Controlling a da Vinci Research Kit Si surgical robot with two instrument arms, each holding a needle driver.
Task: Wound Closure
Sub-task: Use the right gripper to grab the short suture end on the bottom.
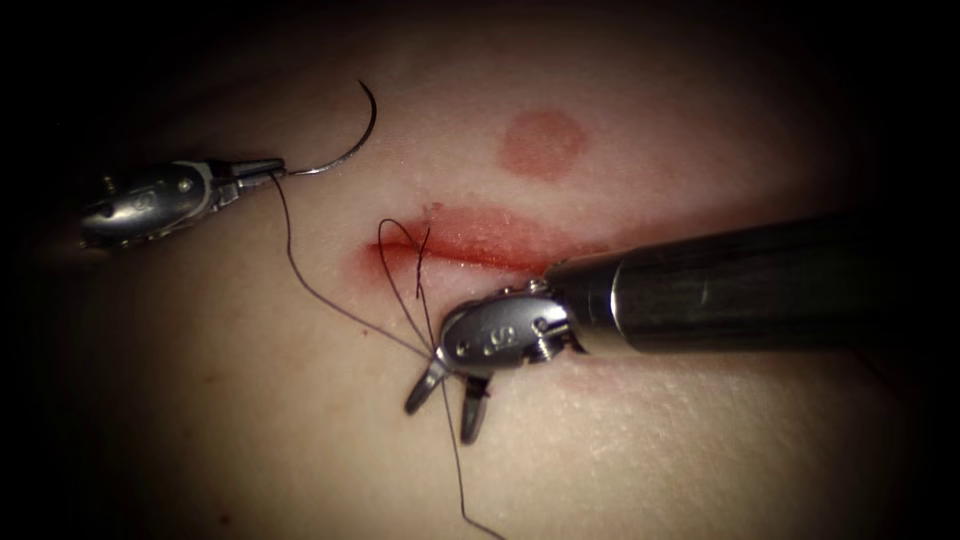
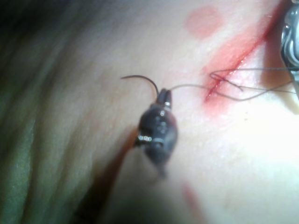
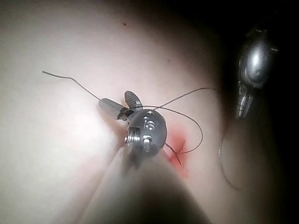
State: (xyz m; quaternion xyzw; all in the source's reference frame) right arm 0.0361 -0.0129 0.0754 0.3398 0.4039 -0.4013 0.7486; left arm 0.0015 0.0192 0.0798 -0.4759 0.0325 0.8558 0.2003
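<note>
In the upper left of the endoscope view the left claw (image 1: 272, 168) is pressed together, pinching the one curved needle (image 1: 352, 140) at its tail end, where the thread (image 1: 300, 275) joins; the needle arcs up and to the right, wholly free of the tissue (image 1: 250, 420) and off to the left of the cut (image 1: 470, 245). Held so, it seems parked clear of the wound while the thread is handled. At lower centre the right claw (image 1: 448, 395) has its two jaws spread, pointing down, with strands of thread crossing at the base of the jaws; whether it grips any I cannot tell. By count: two tools, one needle, one cut with red fluid (image 1: 480, 232) along it, one round reddish mark (image 1: 542, 143) above it, and one small loop of thread (image 1: 400, 240) rising from the cut's left end, probably where a stitch passes through.
</note>
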